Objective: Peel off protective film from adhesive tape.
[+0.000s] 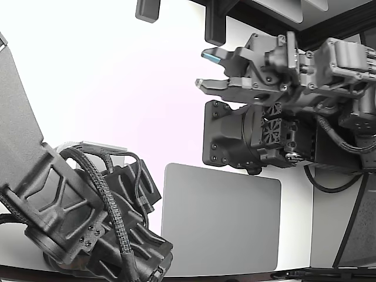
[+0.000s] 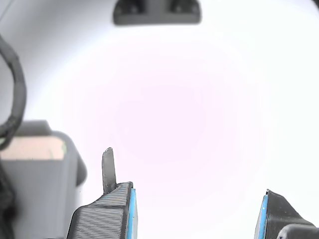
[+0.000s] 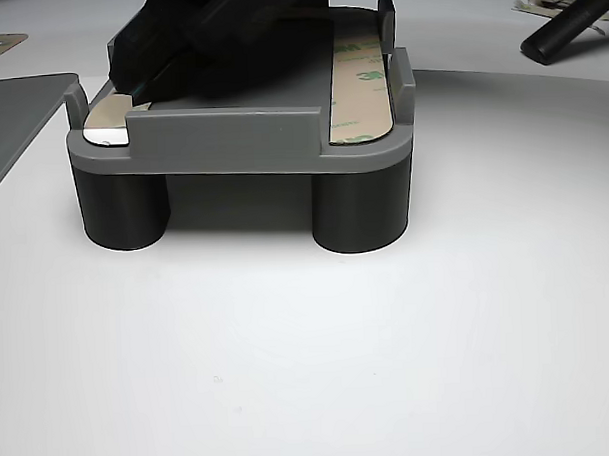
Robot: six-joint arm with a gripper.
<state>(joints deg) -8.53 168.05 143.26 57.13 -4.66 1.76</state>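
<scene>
My gripper [image 2: 197, 211] was spread wide over the white bench [image 2: 199, 109], nothing pinched. A thin grey sliver [image 2: 108, 169] stuck up at 1 fingertip. Tape strip [image 3: 360, 86] lay on the grey fixture [image 3: 241, 140], along its side edge.

I am counting one gray fixture [image 3: 231, 140] standing on two visible round legs [image 3: 359, 211], two tape strips [image 3: 360, 91] lying in it, one flat gray pad [image 1: 220, 220], and two arms showing, mine [image 1: 282, 64] with two fingers [image 2: 107, 214].
</scene>
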